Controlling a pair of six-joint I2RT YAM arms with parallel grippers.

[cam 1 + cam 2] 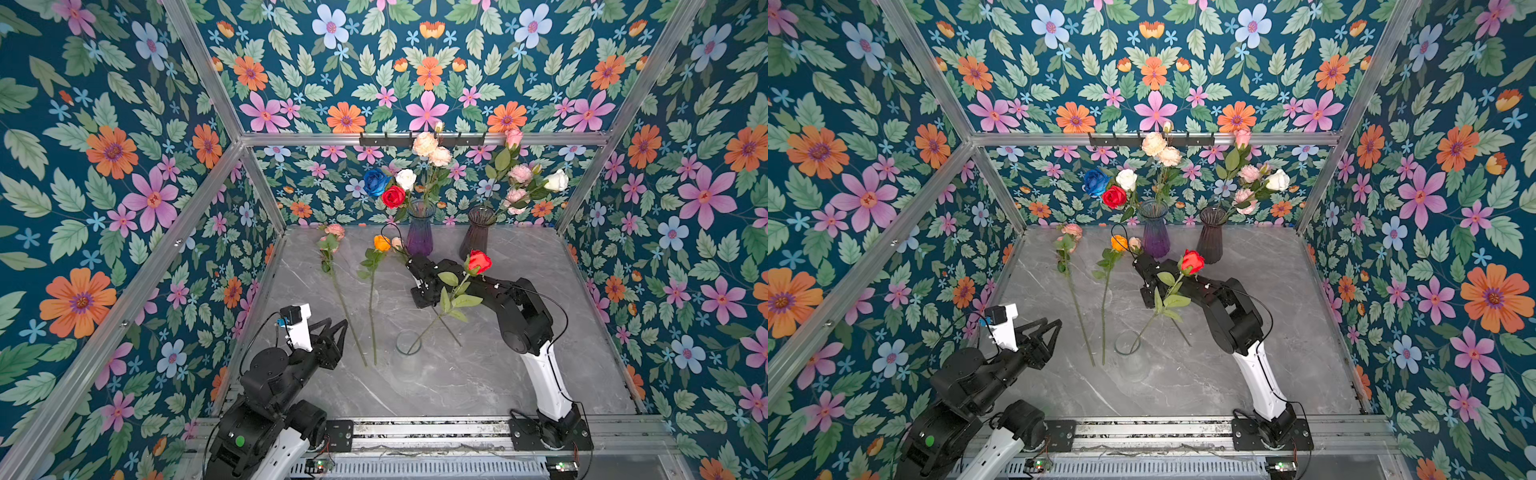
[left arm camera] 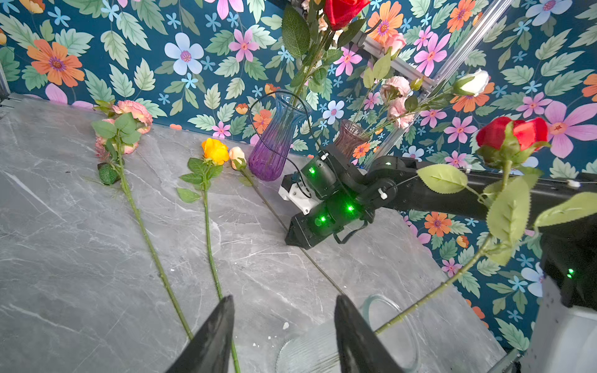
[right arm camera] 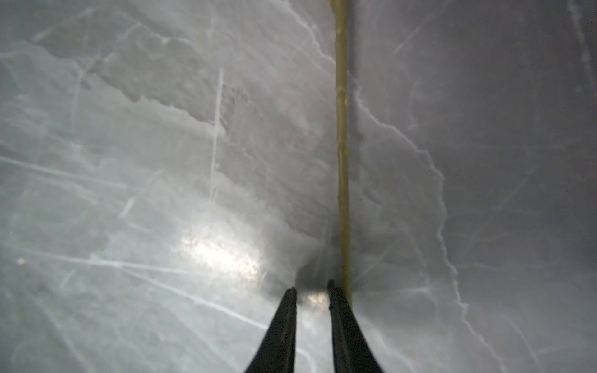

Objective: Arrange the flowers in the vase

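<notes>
Right claw (image 3: 311,289) down at the tabletop (image 3: 129,161), tips narrowly parted on nothing.
The stem (image 3: 341,129) of the cream-bud flower (image 2: 237,154) runs straight ahead just outside one tip, bud end beside the purple vase (image 2: 274,142); the left claw (image 2: 284,298), spread and empty, hangs well farther from that vase.

A robot lab test booth — aluminium frame (image 1: 291,139), floral wallpaper panels (image 1: 104,166), marble-look tabletop (image 1: 457,382)
</notes>
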